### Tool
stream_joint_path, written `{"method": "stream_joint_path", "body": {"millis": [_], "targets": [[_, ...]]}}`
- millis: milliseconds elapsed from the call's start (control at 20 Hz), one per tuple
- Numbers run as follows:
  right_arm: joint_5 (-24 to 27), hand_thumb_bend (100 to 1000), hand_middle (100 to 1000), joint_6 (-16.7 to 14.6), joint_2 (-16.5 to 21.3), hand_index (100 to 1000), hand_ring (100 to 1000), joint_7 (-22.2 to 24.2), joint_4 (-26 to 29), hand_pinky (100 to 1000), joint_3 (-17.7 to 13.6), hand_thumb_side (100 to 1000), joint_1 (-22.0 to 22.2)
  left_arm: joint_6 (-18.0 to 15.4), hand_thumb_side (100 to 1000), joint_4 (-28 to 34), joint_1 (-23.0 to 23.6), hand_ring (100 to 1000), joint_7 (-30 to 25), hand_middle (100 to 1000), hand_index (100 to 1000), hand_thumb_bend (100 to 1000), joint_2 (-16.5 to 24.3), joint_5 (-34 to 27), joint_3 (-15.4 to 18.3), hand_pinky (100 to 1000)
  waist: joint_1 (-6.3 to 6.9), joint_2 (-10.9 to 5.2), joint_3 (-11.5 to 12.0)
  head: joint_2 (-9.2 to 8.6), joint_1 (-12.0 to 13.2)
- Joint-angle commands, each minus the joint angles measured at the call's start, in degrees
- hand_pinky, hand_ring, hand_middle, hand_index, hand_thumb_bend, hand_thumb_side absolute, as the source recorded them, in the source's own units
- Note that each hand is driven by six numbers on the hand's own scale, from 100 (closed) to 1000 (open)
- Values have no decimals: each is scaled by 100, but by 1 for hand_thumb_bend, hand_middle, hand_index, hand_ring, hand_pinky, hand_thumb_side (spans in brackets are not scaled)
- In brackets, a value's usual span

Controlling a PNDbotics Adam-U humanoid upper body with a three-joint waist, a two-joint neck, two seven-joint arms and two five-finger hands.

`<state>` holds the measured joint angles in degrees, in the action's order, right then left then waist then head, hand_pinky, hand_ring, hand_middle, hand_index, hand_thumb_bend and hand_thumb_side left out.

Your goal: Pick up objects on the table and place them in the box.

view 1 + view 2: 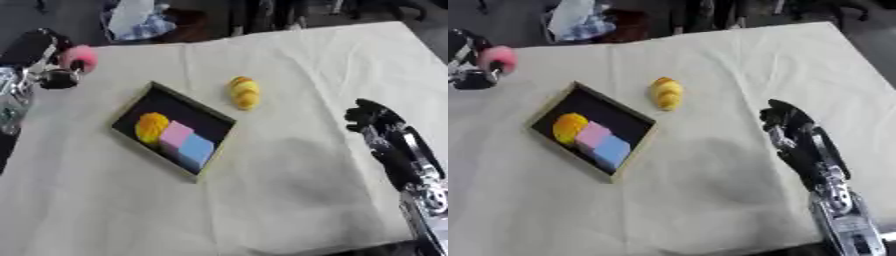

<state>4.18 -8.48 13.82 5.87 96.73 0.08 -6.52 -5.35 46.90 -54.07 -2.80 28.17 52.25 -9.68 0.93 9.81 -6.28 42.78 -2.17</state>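
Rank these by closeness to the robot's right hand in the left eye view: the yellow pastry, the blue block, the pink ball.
From the right hand:
1. Yellow pastry, loose on the cloth, up-left of it.
2. Blue block, inside the box, further left.
3. Pink ball, far left, in the left hand.

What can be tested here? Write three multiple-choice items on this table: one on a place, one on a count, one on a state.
1. Where is the yellow roll? A in the box; B on the table, right of the box; C in a hand.
2. How many things lie in the box? A one; B five; C three.
3. The box is: A open on top; B lidded; C overturned.
Key: 1 B, it lies on the cloth, apart from the box. 2 C, a yellow lump, a pink block and a blue block. 3 A, its dark inside shows.
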Motion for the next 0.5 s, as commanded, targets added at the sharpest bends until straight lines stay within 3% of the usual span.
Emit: {"method": "stream_joint_path", "body": {"millis": [50,200,300,500], "targets": [[31,100,721,-24,70,855,812,17,44,800,-14,481,-51,-216,145,311,-126,485,-327,483,643,112,208,-227,-110,651,-49,-46,7,-42,-22],[32,100,721,-25,69,855,813,28,42,801,-5,480,-69,-376,150,616,-87,506,-647,512,660,153,85,-229,-330,660,-49,-43,-45,-48,13],[32,100,721,-26,69,855,813,25,39,801,-15,480,-63,-561,153,809,-33,511,-849,517,665,157,124,-302,-618,663,-44,-50,-36,-45,-1],[26,100,721,-23,71,855,813,20,34,801,-24,481,-50,-829,158,991,86,516,-1252,524,671,165,223,-556,-847,665,-23,-73,1,-28,-52]]}}
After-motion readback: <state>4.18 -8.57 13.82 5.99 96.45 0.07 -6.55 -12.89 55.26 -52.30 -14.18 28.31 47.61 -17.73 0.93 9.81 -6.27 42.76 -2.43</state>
